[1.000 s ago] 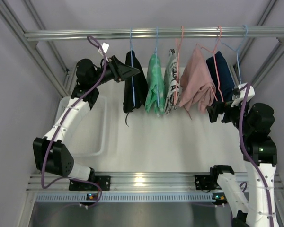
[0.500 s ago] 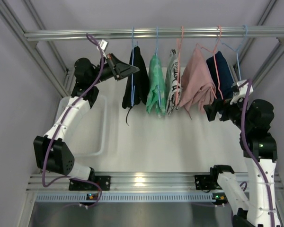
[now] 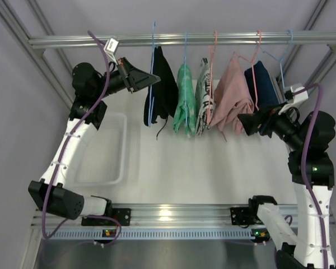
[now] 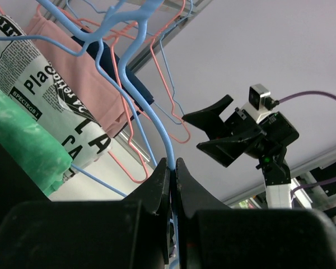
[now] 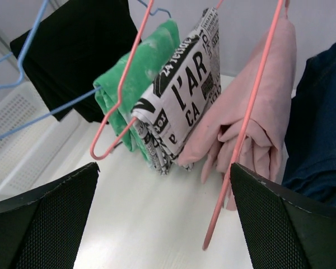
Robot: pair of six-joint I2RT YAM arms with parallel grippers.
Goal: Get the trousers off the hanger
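Black trousers (image 3: 163,89) hang folded over a blue wire hanger (image 3: 151,67) at the left end of the row. My left gripper (image 3: 148,80) is shut on that hanger's wire from the left. In the left wrist view the blue hanger (image 4: 151,117) runs up out of the closed gripper (image 4: 171,162). The hanger's hook stands above the rail (image 3: 73,40). My right gripper (image 3: 247,124) is open at the right end of the row, empty, facing left. The right wrist view shows the black trousers (image 5: 78,50) far beyond the open gripper (image 5: 163,168).
Green trousers (image 3: 185,98), newsprint-patterned trousers (image 3: 203,95), pink trousers (image 3: 231,92) and dark blue jeans (image 3: 263,84) hang on other hangers along the rail. A white bin (image 3: 103,148) sits on the table below my left arm. Frame posts stand at both sides.
My left gripper shut on the blue hanger and raised it up and to the left, swinging the black trousers. My right arm moved up and left toward the pink trousers.
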